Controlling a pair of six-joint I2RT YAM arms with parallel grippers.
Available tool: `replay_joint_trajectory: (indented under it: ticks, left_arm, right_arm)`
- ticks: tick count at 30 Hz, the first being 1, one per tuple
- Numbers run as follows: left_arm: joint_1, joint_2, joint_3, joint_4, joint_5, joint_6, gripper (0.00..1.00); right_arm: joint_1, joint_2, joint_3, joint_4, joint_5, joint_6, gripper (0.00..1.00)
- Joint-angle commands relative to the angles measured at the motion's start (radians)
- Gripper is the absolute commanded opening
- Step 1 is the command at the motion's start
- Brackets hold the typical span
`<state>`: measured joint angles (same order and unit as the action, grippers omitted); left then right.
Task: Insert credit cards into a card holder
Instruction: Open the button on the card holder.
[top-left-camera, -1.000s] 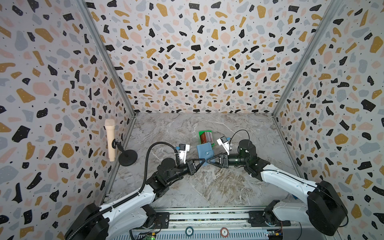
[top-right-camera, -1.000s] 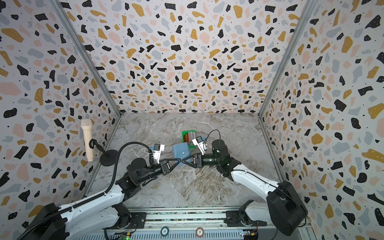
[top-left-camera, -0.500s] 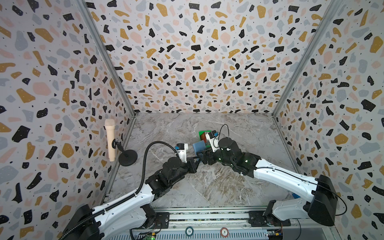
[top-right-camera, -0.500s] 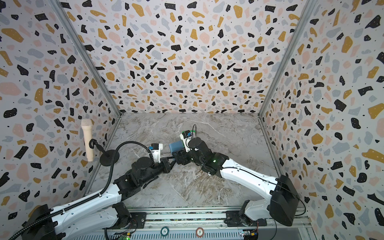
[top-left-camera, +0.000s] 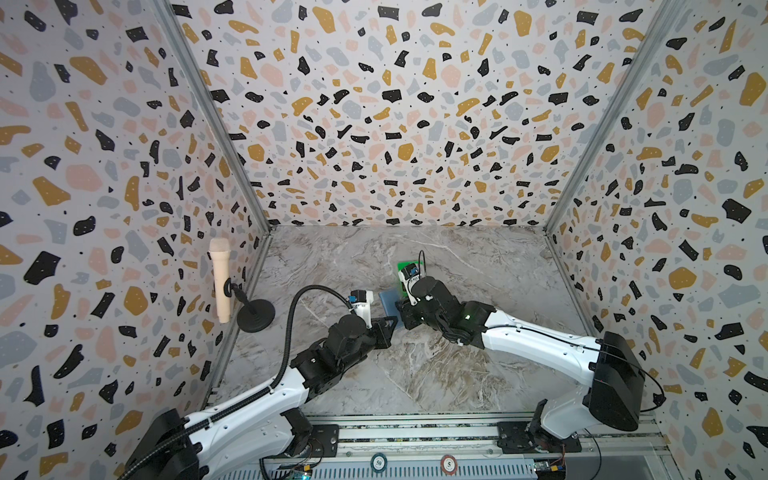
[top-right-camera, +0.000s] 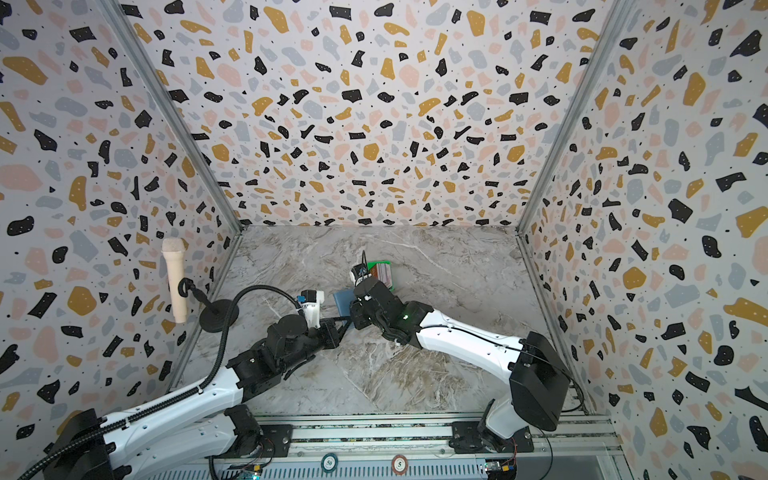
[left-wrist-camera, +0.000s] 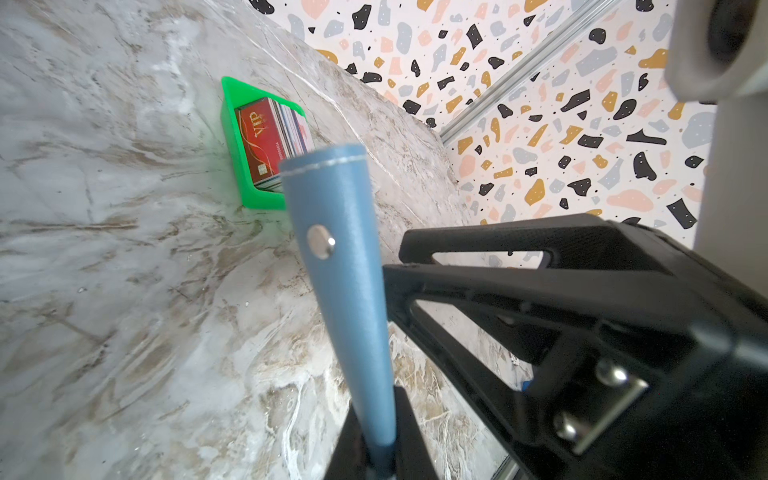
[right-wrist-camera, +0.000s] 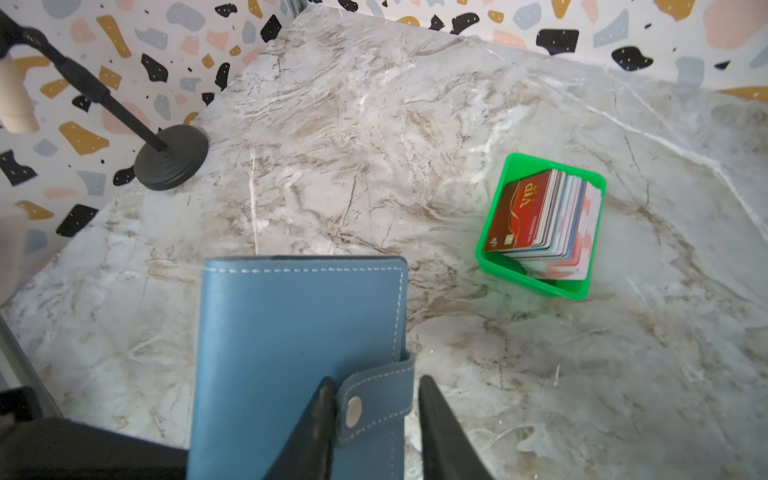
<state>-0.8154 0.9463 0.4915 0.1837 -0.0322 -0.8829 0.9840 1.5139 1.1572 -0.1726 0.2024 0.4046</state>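
The card holder (right-wrist-camera: 291, 353) is closed and held up in the air over the middle of the marble table (top-left-camera: 415, 374), between my two arms. My left gripper (left-wrist-camera: 376, 440) is clamped tight on its lower edge, one finger on each face. The holder does not touch the table.

My right gripper (right-wrist-camera: 376, 380) comes at it from the right. Its fingers stand narrow on either side of the snap tab (right-wrist-camera: 374, 399), which is still wrapped round the edge and buttoned down. One fingertip lies against the holder's face beside the stud and the other hangs just off the edge. I cannot tell whether they pinch the tab.

Just beyond the holder, slightly to the right, sits the green tray (right-wrist-camera: 540, 286). The credit cards (right-wrist-camera: 536, 212) stand packed in it on edge, a red VIP card in front.

At the left wall a cream microphone (top-left-camera: 219, 282) stands on a black stand.
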Motion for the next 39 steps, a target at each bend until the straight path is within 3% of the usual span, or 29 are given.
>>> replay_joint_trajectory:
  ticks: [1,6,13,23,25,27,29,35,39]
  left_arm:
    - [-0.011,-0.043,0.034,0.099,0.011,0.016,0.0]
    - [-0.01,-0.042,0.03,0.1,0.019,0.016,0.0]
    - [-0.009,-0.056,-0.002,0.074,0.032,0.02,0.0]
    - [-0.008,0.021,-0.119,0.204,0.198,0.01,0.0]
    - [-0.008,0.031,-0.13,0.225,0.21,0.005,0.0]
    - [-0.008,0.031,-0.136,0.233,0.209,0.005,0.0]
    - [-0.007,0.032,-0.136,0.23,0.204,0.007,0.0]
    - [-0.008,0.036,-0.139,0.241,0.209,0.004,0.0]
    - [-0.008,0.024,-0.145,0.247,0.211,0.005,0.0]
  right_arm:
    - [-0.018,0.017,0.013,-0.088,0.075,-0.015,0.24]
    - [-0.017,0.014,-0.004,-0.075,0.066,-0.019,0.0]
    - [-0.082,-0.06,-0.106,-0.038,0.068,0.001,0.0]
    - [-0.227,-0.262,-0.422,0.197,-0.31,0.045,0.0]
    - [-0.268,-0.302,-0.485,0.256,-0.428,0.054,0.12]
    - [-0.291,-0.366,-0.547,0.319,-0.544,0.056,0.5]
    - [-0.29,-0.426,-0.586,0.366,-0.598,0.055,0.64]
    - [-0.291,-0.473,-0.6,0.403,-0.653,0.097,0.71]
    - [-0.291,-0.424,-0.573,0.376,-0.584,0.114,0.68]
